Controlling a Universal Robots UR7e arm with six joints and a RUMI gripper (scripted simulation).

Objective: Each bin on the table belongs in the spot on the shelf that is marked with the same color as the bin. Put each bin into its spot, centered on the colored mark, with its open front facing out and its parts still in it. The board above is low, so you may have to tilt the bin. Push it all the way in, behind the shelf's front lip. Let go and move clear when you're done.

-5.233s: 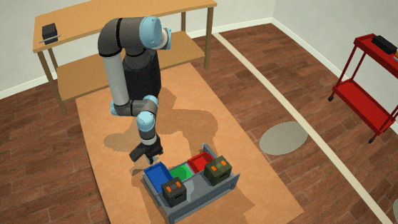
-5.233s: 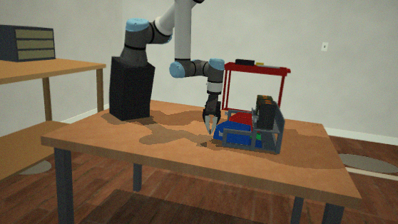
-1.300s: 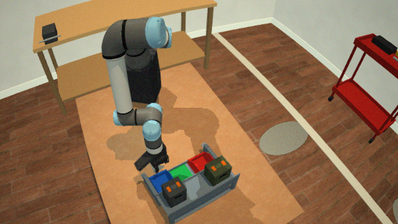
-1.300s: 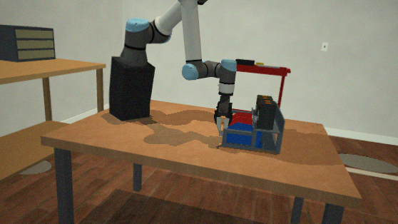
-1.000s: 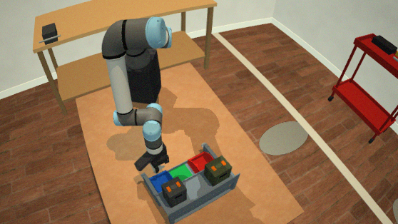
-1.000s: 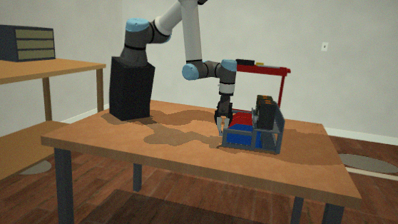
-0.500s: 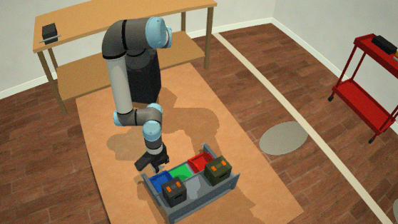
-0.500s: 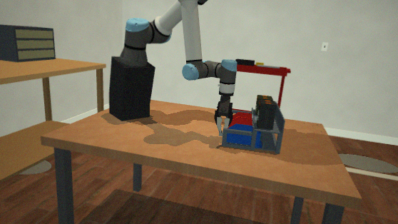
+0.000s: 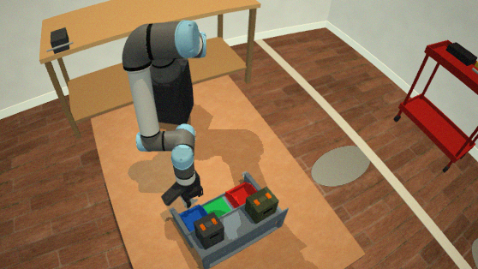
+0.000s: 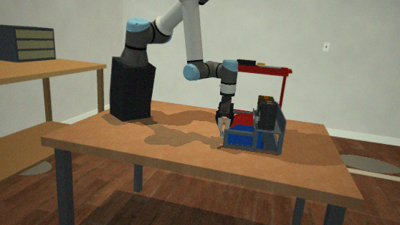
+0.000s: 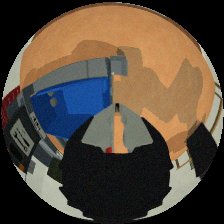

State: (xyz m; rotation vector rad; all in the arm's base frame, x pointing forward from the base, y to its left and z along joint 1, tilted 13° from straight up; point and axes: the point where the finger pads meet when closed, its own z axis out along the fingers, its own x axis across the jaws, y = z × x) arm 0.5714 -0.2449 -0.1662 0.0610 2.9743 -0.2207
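The blue bin [image 9: 194,218] [image 10: 241,138] [image 11: 75,111] is seated in the end spot of the grey shelf [image 9: 240,244] [image 10: 254,140] [image 11: 95,67], at the front, beneath the dark box [image 9: 209,231] [image 10: 267,112] that is borne on the upper board. In the next spot the green bin [image 9: 218,206] is seen, and beyond it the red bin [image 9: 241,194] [image 10: 244,119]. The gripper [image 9: 188,204] [image 10: 223,135] [image 11: 117,103] is held low over the bench [image 9: 141,240] [image 10: 179,158] [image 11: 155,45], at the front edge of the shelf beside the blue bin. The jaws are brought together, with nothing gripped between them.

The step in hand is judged to be the final push of the blue bin behind the front lip. For this the closed tips are best kept low and set against the bin's front near its middle, so that it is driven straight back and not turned about a corner. Pressure should be built slowly, and the push ended once the lip is cleared. If the tips are set too high, the bin may be tipped; if too far to the side, the shelf's end may be caught and the whole shelf shifted. Whether the lip is fully cleared cannot be told. Once seating is confirmed, the tips should be drawn straight back from the shelf before being raised, so that the bin's rim is not hooked.

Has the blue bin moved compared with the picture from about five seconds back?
Yes. The blue bin has gone deeper into the shelf, away from the robot's base.
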